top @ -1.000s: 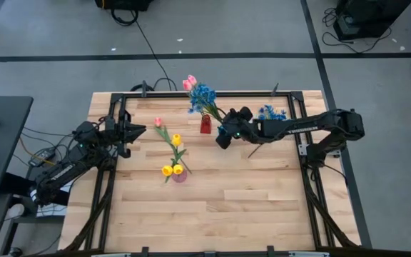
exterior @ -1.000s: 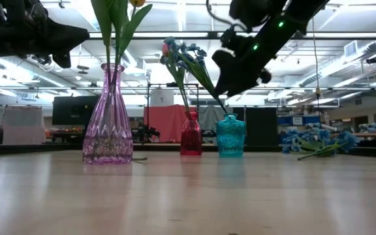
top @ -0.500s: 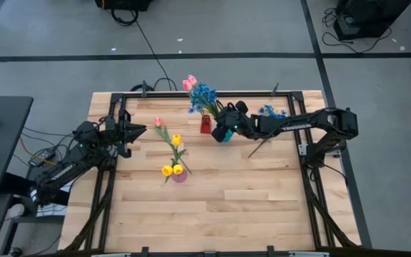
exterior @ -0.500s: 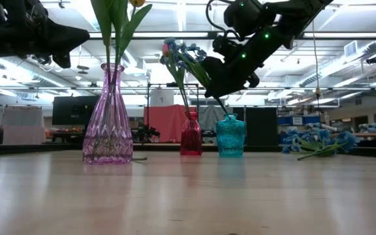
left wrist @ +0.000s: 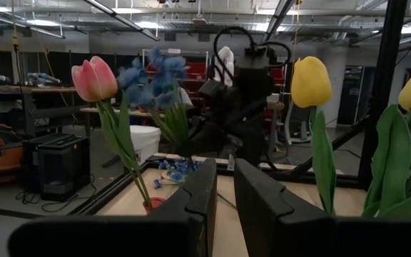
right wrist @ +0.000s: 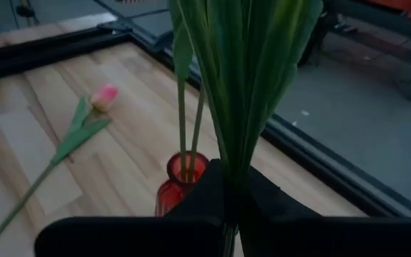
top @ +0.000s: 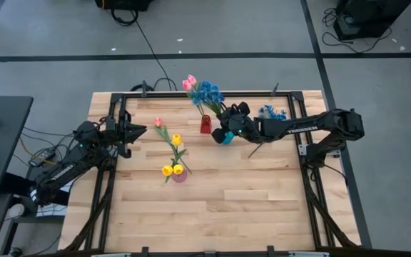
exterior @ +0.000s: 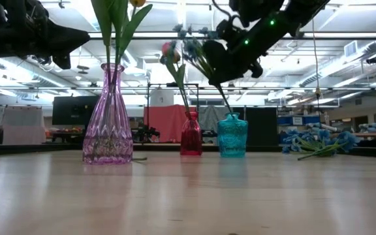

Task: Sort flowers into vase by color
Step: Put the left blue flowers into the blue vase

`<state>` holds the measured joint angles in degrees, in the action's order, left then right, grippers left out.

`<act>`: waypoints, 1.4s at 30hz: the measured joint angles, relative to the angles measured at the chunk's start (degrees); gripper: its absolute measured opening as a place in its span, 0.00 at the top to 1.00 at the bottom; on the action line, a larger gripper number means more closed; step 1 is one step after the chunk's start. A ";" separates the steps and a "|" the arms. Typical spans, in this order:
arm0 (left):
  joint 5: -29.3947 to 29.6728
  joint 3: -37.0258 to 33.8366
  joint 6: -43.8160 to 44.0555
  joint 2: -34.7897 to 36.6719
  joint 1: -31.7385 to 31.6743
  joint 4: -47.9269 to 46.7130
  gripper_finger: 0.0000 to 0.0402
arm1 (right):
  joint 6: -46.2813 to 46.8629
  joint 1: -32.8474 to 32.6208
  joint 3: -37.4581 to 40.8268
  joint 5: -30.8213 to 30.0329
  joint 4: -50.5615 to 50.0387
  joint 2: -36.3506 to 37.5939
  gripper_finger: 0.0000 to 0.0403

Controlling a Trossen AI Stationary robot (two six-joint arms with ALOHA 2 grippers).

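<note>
We saw the right tool (top: 225, 131) clamped on blue flowers (top: 207, 93) standing in the teal vase (exterior: 232, 135), at three o'clock of the red vase (top: 205, 125). The left tool (top: 135, 131) hung at the worktop's (top: 262, 207) nine o'clock side, fingers nearly closed, empty.

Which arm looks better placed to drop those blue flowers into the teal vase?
The right. Its gripper is shut on the blue flowers directly above the teal vase, stems reaching into its neck. The left gripper waits far off at the table's left side.
</note>
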<state>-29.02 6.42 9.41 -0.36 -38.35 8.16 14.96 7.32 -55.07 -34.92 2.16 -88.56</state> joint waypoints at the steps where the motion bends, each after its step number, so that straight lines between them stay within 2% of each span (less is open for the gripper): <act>1: -0.02 0.00 0.00 0.00 0.00 0.00 0.86 | -0.03 -0.33 0.00 -0.74 -0.04 0.16 0.93; 5: -0.17 0.00 0.03 0.00 0.00 -0.20 0.86 | 0.28 -1.68 0.21 -3.15 0.04 0.16 0.89; 10: -0.17 0.00 0.22 0.00 0.00 -0.37 0.86 | -0.38 -3.79 4.93 -7.30 7.19 0.83 0.91; 18: -0.17 0.00 0.22 -0.02 0.00 -0.37 0.86 | -1.67 -3.44 16.69 -1.52 28.54 4.07 0.91; 27: -0.15 0.00 -0.03 0.00 0.00 -0.37 0.86 | -6.58 -4.50 25.20 -1.49 46.32 4.52 0.91; 36: -0.15 0.00 -0.13 0.00 0.00 -0.30 0.86 | -12.05 -5.02 29.46 -0.98 62.61 -1.73 0.91; 42: -0.15 0.00 -0.17 0.00 0.00 -0.20 0.86 | -13.91 -5.02 29.46 0.27 68.38 -7.11 0.91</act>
<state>-29.17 6.42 9.23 -0.36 -38.35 7.97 1.05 2.31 -25.61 -34.65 70.53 -95.67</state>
